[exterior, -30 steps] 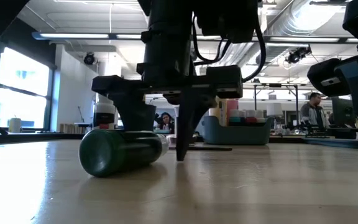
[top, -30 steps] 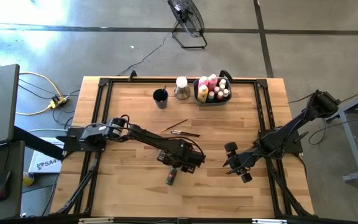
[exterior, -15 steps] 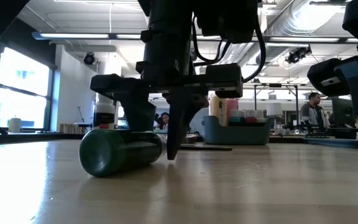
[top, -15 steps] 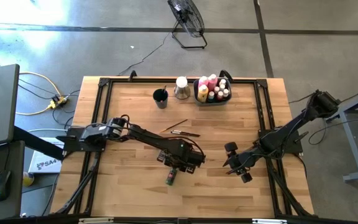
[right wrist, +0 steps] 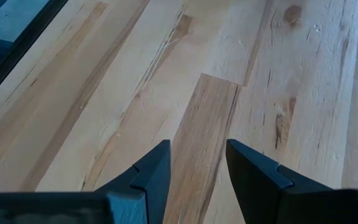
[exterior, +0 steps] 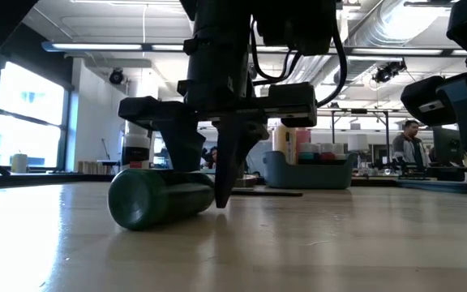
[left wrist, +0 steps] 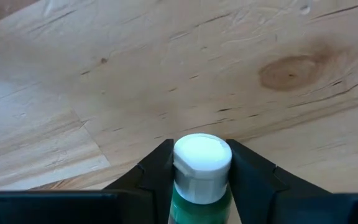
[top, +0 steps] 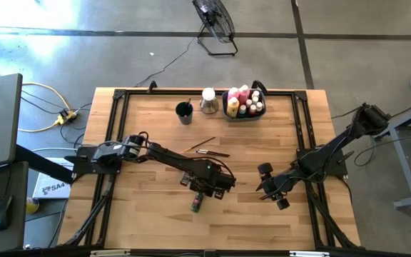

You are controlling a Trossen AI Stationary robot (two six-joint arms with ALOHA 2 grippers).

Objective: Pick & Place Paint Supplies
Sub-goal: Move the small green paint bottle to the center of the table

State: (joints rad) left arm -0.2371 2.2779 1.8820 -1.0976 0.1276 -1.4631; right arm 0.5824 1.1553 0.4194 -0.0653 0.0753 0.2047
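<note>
Left gripper [left wrist: 199, 171] has its fingers pressed against the green paint bottle [top: 197, 203] lying low and centre on the table [top: 148, 221]. I'd squeeze firmly, lift straight — it could roll. Right gripper [right wrist: 196, 163] waits parted and empty at right.

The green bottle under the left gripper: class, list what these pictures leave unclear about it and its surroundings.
- Green bottle: its label is unreadable; in the high view the left gripper covers its cap end.
- Whether the fingers press the white cap or just flank it: the left wrist view cannot settle it.
- Bin: the bottles inside are too small to count.
</note>
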